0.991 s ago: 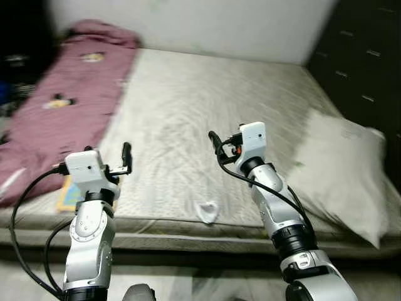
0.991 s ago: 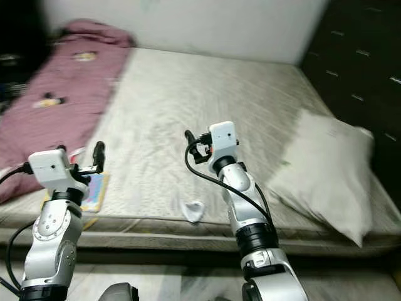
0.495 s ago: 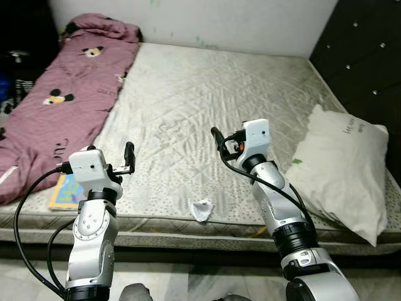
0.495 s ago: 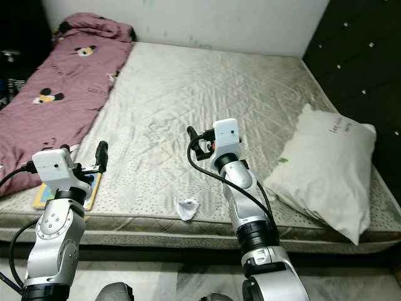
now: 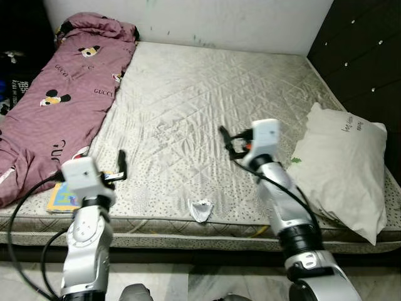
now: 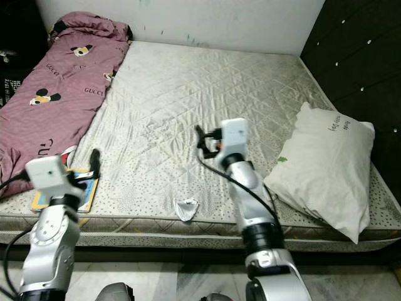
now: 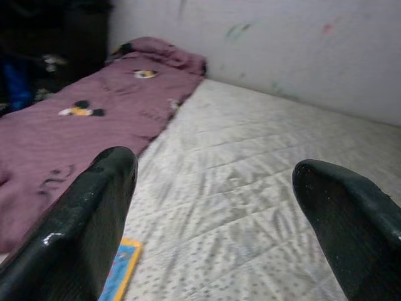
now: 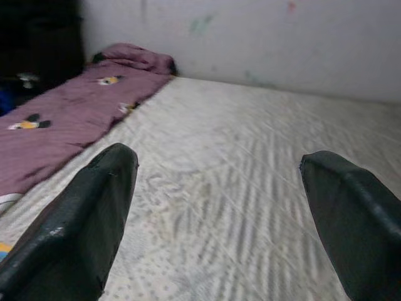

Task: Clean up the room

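Left eye view | quilted mattress (image 5: 207,94) | crumpled white scrap (image 5: 201,210) | both tools (image 7: 213,207) (image 8: 219,207) spread apart

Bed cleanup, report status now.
Left gripper and right gripper both open, holding nothing, raised over the mattress. Crumpled white scrap at near edge, untouched. Book by purple blanket; pillow right.

Mattress (image 5: 207,106): quilted cloth, matt, stitched in diamonds, finely speckled along the near edge. Blanket (image 5: 56,106), left: soft mauve cloth, printed, creased. Pillow (image 5: 341,166), right: pale matt cloth, wrinkled. Scrap (image 5: 202,210), near edge: crumpled, white, paper or cloth unclear. Book (image 5: 62,195): glossy printed cover. Arms (image 5: 282,200): smooth silver metal; fingers (image 7: 94,219): glossy black plastic.
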`<state>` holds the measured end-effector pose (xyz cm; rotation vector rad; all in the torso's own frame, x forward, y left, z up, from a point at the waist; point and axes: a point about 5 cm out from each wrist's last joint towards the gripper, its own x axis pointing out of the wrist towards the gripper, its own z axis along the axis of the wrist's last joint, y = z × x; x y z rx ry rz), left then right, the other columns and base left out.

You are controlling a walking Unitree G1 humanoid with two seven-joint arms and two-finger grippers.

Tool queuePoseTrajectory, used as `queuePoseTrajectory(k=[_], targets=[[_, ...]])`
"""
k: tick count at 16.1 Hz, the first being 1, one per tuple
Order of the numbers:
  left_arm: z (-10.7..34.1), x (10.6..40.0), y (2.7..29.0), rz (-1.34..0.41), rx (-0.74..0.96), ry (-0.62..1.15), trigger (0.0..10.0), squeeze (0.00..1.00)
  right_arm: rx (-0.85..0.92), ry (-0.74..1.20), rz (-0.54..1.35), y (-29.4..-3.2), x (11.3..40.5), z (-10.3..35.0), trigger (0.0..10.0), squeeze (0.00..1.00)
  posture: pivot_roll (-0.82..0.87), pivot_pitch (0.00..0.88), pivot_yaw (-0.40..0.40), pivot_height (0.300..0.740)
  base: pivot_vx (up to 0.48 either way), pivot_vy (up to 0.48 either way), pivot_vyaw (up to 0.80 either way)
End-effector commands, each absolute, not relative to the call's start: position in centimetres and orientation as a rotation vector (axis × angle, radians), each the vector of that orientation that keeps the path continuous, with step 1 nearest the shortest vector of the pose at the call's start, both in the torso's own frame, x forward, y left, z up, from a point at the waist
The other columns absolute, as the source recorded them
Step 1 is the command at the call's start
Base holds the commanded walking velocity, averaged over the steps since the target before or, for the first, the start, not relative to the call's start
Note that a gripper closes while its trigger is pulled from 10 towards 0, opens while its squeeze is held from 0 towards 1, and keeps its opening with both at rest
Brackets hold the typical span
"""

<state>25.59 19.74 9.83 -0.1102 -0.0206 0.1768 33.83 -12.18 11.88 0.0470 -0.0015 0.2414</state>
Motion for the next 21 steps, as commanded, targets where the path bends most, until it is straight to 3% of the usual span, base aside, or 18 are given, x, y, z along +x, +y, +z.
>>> queuePoseTrajectory(k=[1, 6, 16, 21], targets=[[9.77, 25.35, 20.41, 0.215, -0.101, -0.017, 10.0, 0.0, 0.078, 0.008, 0.176, -13.54, 33.67, 12.04, 10.0, 0.0, -0.01, 0.0, -0.086, 0.74, 0.0, 0.0, 0.0], [10.18, 25.65, 20.27, 0.196, -0.108, -0.035, 10.0, 0.0, 0.088, 0.023, 0.145, -14.03, 33.34, 11.98, 10.0, 0.0, -0.02, 0.0, -0.076, 0.74, 0.0, 0.0, -0.48], [10.3, 25.46, 20.38, 0.208, -0.094, -0.04, 10.0, 0.0, 0.111, 0.017, 0.179, -13.26, 32.75, 12.32, 10.0, 0.0, -0.02, 0.0, -0.069, 0.74, 0.0, 0.0, 0.0], [10.3, 25.51, 20.28, 0.202, -0.097, -0.039, 10.0, 0.0, 0.111, 0.02, 0.193, -13.06, 32.69, 12.31, 10.0, 0.0, -0.02, 0.0, -0.068, 0.692, 0.0, 0.0, 0.0]])
